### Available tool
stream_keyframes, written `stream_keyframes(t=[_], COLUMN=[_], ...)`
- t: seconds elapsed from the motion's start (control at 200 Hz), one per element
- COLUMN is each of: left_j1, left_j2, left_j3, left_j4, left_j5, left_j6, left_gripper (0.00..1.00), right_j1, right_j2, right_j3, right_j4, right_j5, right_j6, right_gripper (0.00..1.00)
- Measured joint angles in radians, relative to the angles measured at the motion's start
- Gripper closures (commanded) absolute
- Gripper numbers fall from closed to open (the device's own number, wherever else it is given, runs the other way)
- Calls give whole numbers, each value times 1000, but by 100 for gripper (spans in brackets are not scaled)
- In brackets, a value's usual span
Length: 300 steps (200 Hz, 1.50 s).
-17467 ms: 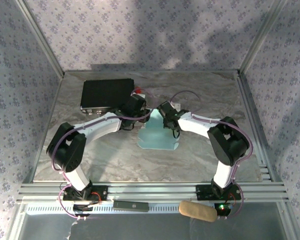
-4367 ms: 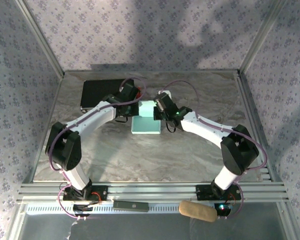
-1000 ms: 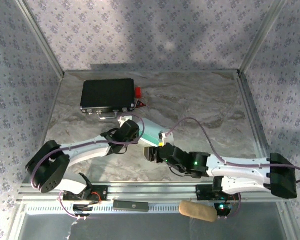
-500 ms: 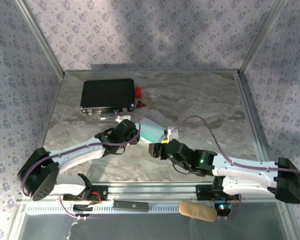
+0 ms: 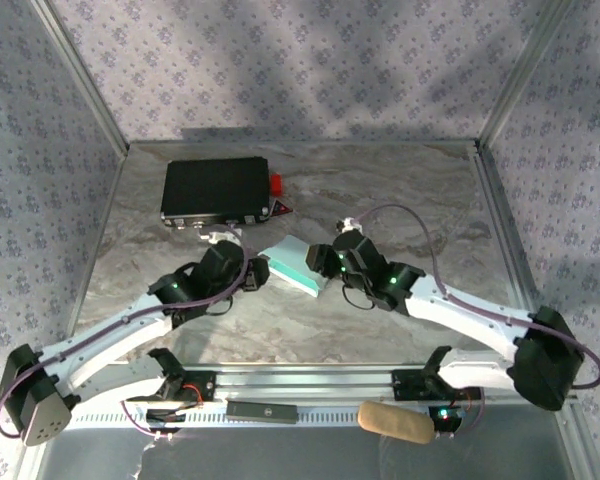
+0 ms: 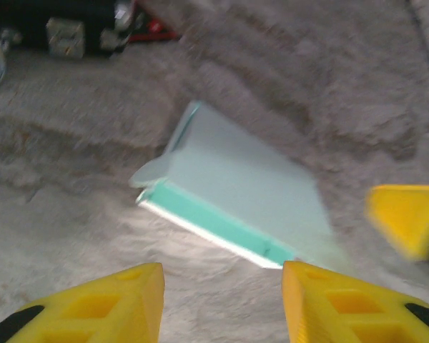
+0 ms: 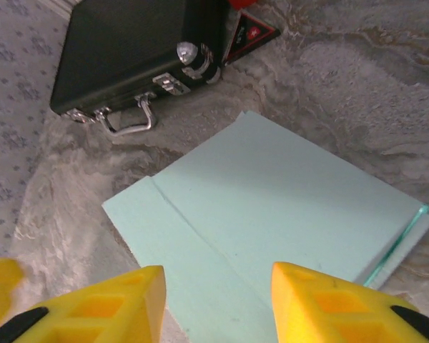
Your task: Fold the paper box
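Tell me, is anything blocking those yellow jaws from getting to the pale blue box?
Nothing visible does. The paper box lies on the bare table between both open jaws; the black case sits farther back.

Robot test cell, lab-type: grey marble-patterned desk (image 5: 410, 190), aluminium extrusion frame (image 5: 310, 375), floral-print fabric walls (image 5: 300, 60) enclosing it.

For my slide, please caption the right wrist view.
The open right gripper hovers over the flat pale-blue paper box, black case beyond.
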Motion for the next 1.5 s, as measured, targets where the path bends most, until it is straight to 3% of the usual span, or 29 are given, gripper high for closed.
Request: stream_keyframes(t=[0.285, 0.57, 1.039, 1.499], left_j1=[90, 155, 196, 198], left_j2=[205, 430, 525, 580], left_j3=[185, 227, 80, 53], left_j4=[-15, -3, 156, 232], left_j5=[100, 208, 298, 316], left_j6=[86, 152, 155, 148], left_gripper=[58, 66, 70, 73], right_j1=[0, 0, -11, -33], right_j2=[185, 248, 290, 290], right_j3=[42, 35, 3, -22], right_j4=[58, 100, 137, 156], right_j5=[-74, -80, -80, -85], right_j6=[0, 0, 0, -8], right_gripper=[66, 68, 68, 68])
